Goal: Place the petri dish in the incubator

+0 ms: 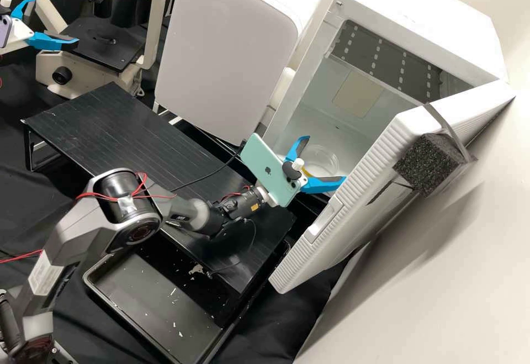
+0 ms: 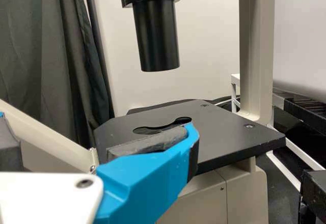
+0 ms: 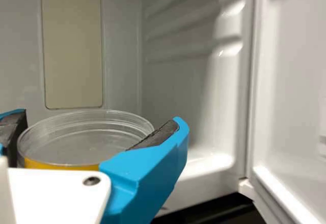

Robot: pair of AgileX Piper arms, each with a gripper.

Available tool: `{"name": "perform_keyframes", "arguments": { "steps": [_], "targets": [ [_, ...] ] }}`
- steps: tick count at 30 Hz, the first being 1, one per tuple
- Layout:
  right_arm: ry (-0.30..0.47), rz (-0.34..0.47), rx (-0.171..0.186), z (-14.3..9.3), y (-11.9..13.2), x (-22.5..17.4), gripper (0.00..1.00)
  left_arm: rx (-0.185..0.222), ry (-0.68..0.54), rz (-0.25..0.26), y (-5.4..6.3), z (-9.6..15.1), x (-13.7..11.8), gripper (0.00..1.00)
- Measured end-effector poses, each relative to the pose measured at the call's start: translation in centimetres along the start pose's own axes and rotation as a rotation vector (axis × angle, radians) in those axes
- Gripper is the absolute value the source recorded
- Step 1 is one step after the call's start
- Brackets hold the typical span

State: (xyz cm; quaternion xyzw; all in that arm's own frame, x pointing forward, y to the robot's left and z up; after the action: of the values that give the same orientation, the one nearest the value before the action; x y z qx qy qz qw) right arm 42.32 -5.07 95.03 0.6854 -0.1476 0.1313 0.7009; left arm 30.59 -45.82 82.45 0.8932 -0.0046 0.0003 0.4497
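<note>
- Holding the petri dish (image 1: 320, 159) by its sides, the right tool (image 1: 326, 159) is reaching through the open front of the incubator (image 1: 419, 8).
- The dish is sitting between the two blue fingers (image 3: 147, 168), its clear round rim facing upward; a yellow band (image 3: 61, 166) is running around its wall, below the rim.
- The tool is partly hiding the underside of the dish, so whether the dish is touching the incubator floor cannot be told.
- Inside the chamber, a beige panel (image 3: 71, 40) is covering part of the wall behind the dish, and ribs are lining the side wall.
- The incubator door (image 1: 353, 198) is standing wide open, with a black foam block (image 1: 428, 162) strapped to it.
- The left tool (image 1: 54, 22) is hanging near the microscope (image 1: 152, 27) with its blue fingers spread and nothing between them.
- In the left wrist view, one of those fingers is showing in front of the flat black stage (image 2: 234, 135), and a black cylinder (image 2: 157, 35) is pointing down above that stage.
- A green phone (image 1: 265, 168) is riding on the right arm just behind its tool.
- A low black stand (image 1: 110, 126) is spanning the area in front of a large pale box (image 1: 221, 49), which is standing beside the incubator.
- A black tray (image 1: 149, 286) is lying next to the stand, with small white flecks (image 1: 173, 292) dotting its bottom.
</note>
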Motion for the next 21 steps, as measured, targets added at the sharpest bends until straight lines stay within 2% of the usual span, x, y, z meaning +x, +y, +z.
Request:
{"name": "perform_keyframes", "arguments": {
  "steps": [7, 21],
  "targets": [
    [-0.054, -0.039, -0.002, 1.7, -1.3, 3.0, 0.0, 0.0, 0.0, 0.0, 0.0, 0.0, 0.0, 1.0],
    [-0.037, -0.029, -0.002, 1.8, -1.6, 4.7, 0.0, 0.0, 0.0, 0.0, 0.0, 0.0, 0.0, 1.0]
  ]
}}
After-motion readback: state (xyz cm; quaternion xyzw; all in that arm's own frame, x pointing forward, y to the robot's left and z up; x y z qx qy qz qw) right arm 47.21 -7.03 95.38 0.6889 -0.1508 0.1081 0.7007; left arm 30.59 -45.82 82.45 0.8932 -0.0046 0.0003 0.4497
